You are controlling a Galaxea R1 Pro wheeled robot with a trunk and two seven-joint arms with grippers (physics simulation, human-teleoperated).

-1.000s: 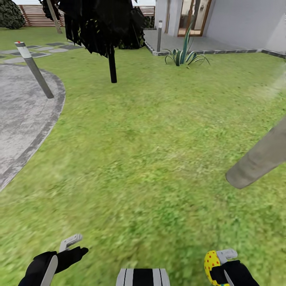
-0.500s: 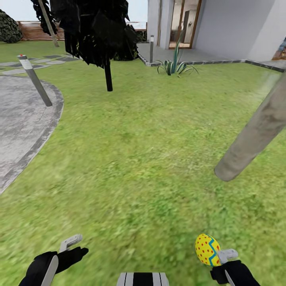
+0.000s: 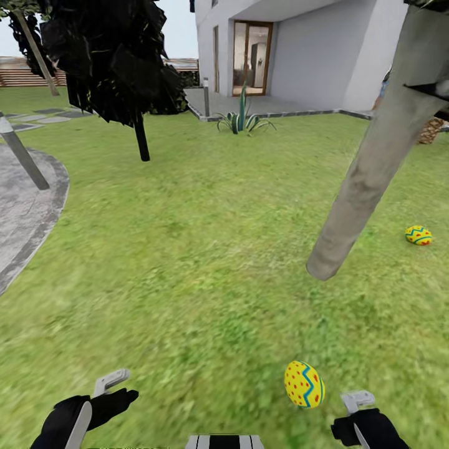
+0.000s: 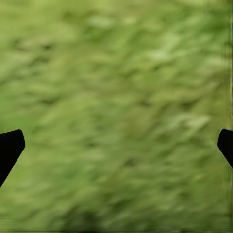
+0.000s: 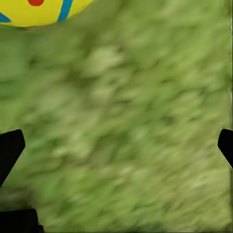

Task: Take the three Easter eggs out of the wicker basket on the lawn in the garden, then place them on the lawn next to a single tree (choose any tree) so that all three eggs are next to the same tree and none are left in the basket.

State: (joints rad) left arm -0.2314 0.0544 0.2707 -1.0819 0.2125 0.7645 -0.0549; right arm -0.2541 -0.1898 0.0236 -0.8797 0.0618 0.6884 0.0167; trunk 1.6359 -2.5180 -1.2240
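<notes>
A yellow Easter egg [image 3: 304, 384] with a blue zigzag and red dots is over the lawn [image 3: 206, 249], just left of and ahead of my right gripper [image 3: 357, 408], free of its fingers. In the right wrist view that egg [image 5: 39, 9] sits at the edge, and the right gripper [image 5: 116, 145] is open over grass. A second egg [image 3: 418, 235] lies on the grass beside the pale trunk of a tree [image 3: 368, 168] at the right. My left gripper [image 3: 106, 390] is open and empty; the left wrist view has it [image 4: 116, 145] above bare grass. The wicker basket is out of view.
Another tree [image 3: 140, 134] with a dark crown stands at the back left. A grey paved round area [image 3: 25, 206] and a slanted post [image 3: 25, 159] are at the left. A spiky plant [image 3: 242, 118] and the house patio [image 3: 262, 103] lie behind.
The egg has left my right gripper, which has opened; it now sits apart from the fingers. The camera has moved, bringing more of the pale trunk and a second egg into view.
</notes>
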